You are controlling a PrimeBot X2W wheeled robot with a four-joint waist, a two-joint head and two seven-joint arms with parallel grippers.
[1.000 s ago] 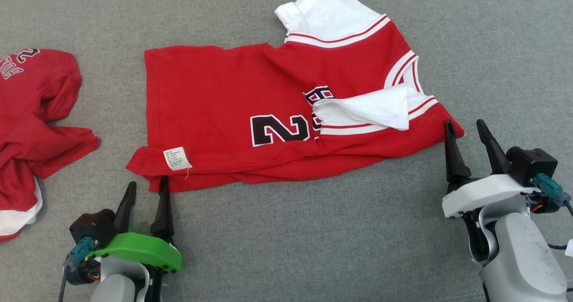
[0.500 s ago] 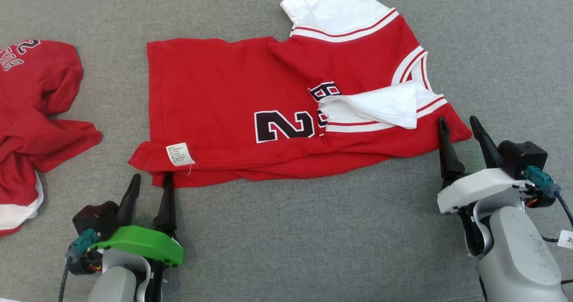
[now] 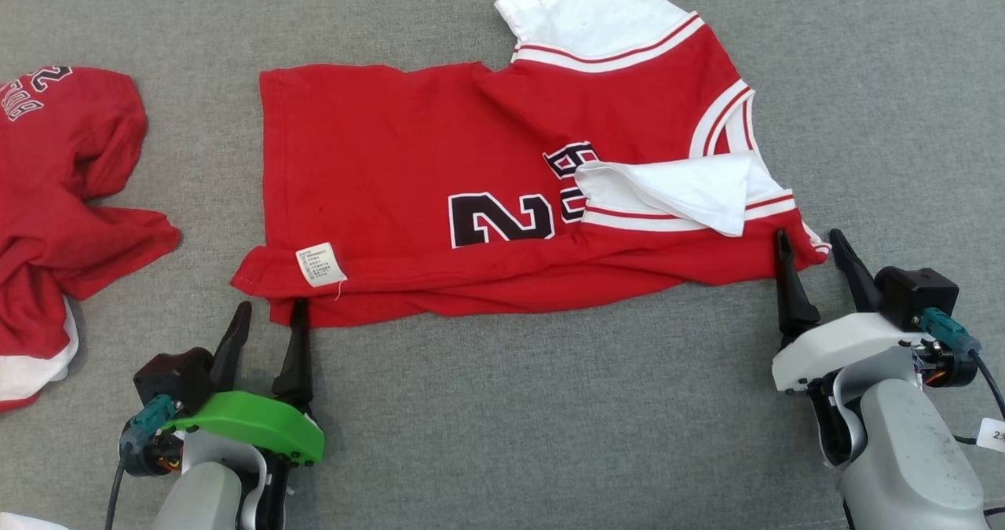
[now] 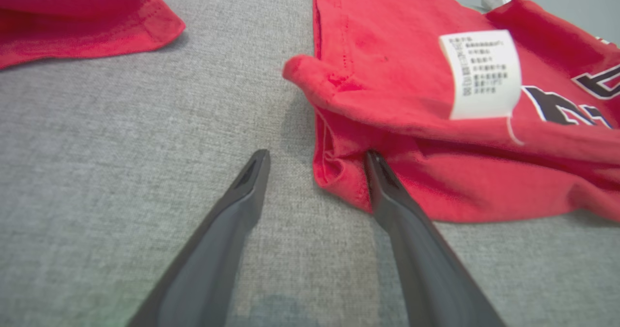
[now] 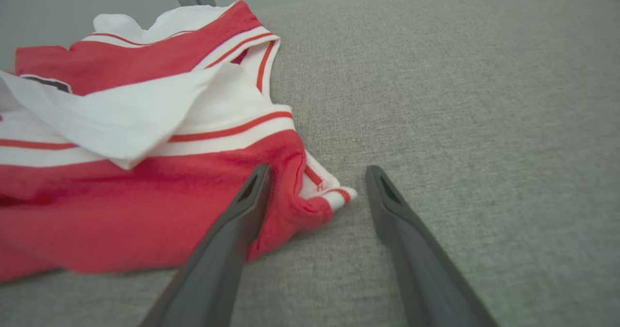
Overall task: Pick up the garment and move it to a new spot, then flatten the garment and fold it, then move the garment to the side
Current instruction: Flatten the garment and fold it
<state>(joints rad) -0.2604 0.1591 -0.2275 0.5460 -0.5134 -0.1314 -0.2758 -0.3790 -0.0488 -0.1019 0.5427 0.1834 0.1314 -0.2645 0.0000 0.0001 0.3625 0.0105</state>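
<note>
A red jersey (image 3: pixel 440 161) with white sleeves and a black "2" lies spread on the grey surface. Its white care label (image 3: pixel 319 264) sits near the lower left corner. My left gripper (image 3: pixel 272 305) is open at that corner, and its right fingertip touches the folded hem (image 4: pixel 339 172) while the left fingertip rests on bare fabric. The left gripper (image 4: pixel 316 153) holds nothing. My right gripper (image 3: pixel 807 234) is open at the jersey's lower right corner. There the striped corner (image 5: pixel 329 196) lies between the fingers of the right gripper (image 5: pixel 318 168), ungrasped.
A second red garment (image 3: pixel 63 200) lies crumpled at the left edge, a short way from my left gripper. Its tip (image 4: pixel 72 22) shows in the left wrist view. Grey cloth surface (image 3: pixel 550 404) stretches in front of and to the right of the jersey.
The whole picture has shifted slightly, so the camera moved. The right gripper's tips now sit level with the jersey's corner, having reached past it before. Both grippers stay open.
</note>
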